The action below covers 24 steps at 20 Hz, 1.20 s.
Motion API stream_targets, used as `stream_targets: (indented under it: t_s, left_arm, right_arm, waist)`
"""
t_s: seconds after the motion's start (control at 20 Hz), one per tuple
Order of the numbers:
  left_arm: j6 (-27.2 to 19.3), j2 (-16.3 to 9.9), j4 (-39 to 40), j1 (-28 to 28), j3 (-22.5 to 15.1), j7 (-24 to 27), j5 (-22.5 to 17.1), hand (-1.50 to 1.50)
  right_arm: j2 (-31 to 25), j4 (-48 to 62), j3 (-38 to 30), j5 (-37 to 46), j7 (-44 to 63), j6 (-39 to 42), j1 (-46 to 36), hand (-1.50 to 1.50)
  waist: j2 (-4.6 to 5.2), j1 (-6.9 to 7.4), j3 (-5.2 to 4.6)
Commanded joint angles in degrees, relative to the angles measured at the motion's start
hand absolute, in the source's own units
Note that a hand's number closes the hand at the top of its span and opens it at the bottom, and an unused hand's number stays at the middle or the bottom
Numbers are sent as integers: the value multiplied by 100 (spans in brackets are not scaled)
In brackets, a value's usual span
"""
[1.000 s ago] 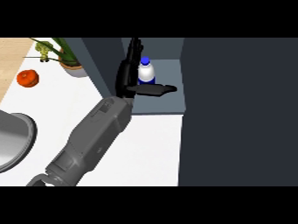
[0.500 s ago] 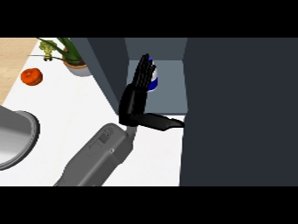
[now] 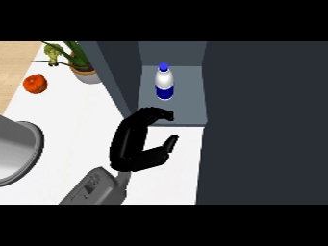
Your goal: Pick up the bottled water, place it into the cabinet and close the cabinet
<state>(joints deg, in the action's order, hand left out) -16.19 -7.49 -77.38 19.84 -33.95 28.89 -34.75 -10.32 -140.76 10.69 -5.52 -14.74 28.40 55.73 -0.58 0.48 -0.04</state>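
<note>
The bottled water point(image 3: 165, 82) stands upright inside the cabinet point(image 3: 172, 113), whose front edge the empty, curled robot hand point(image 3: 134, 144) overlaps.

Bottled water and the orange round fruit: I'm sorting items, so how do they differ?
The white bottled water with blue cap and label stands upright and tall; the orange round fruit is squat. The bottle is inside the dark grey cabinet; the fruit lies outside, on the white counter. No hand touches either.

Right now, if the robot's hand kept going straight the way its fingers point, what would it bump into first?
Probably the cabinet: the hand points its curled fingers at the shelf's front edge. The bottled water stands farther in, though depth is hard to judge.
</note>
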Motion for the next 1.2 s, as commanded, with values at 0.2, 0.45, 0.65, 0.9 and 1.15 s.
stream_targets:
  t_s: [0.2,0.45,0.65,0.9,1.15]
  left_arm:
    - [-73,-845,-1570,-1090,113,-302,-57,-150]
    - [97,-1380,-2022,-1952,467,15,-223,-150]
    - [239,-1499,-2349,-2449,611,131,-446,-150]
    - [709,-1954,-2745,-2926,1051,96,-954,-150]
    - [1013,-2280,-2849,-3301,1371,93,-1234,-150]
  right_arm:
    - [-661,-784,476,702,254,643,114,150]
    - [-777,-1244,983,1251,-151,871,385,150]
    - [-1001,-1428,1431,1426,90,949,454,150]
    - [-1250,-1421,2179,1527,480,1126,48,150]
    - [-1419,-1366,2467,1692,794,1096,-453,150]
  waist:
    - [10,17,0]
    - [-41,-95,-8]
    - [-33,-87,-19]
    - [-43,98,-41]
    - [-70,204,-69]
